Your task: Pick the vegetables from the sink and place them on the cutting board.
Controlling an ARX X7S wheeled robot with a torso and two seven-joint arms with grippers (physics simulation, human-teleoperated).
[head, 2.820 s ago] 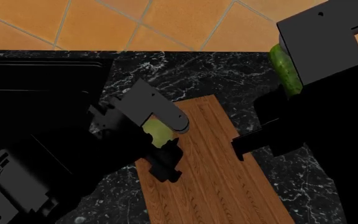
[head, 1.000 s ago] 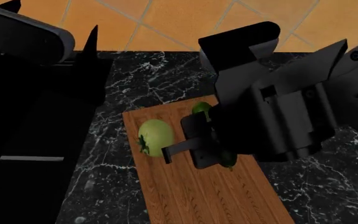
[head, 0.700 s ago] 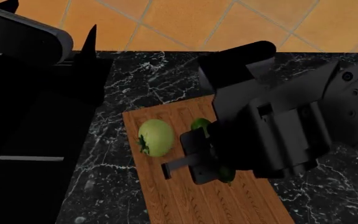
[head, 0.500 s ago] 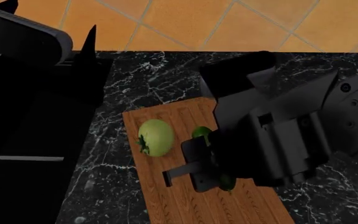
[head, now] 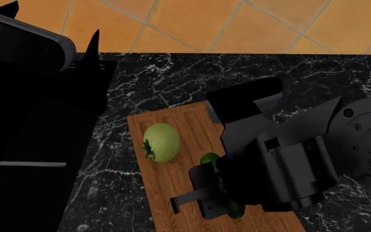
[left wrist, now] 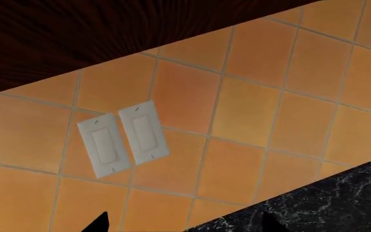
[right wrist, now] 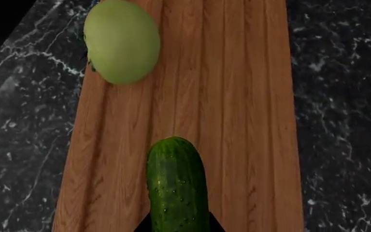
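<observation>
Right gripper pinches the cucumber above the cutting board; lower it flat, clear of the tomato, before releasing; left gripper's state cannot be told.

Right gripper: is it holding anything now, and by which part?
The right gripper holds the long dark green cucumber by its middle, both ends reaching over the light-brown wooden cutting board.

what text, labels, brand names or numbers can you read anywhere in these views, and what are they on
None: no readable text in any view.
The two white wall switch plates on the orange tile are blank.
The cutting board, tomato, cucumber and marble counter carry no labels or marks.
</observation>
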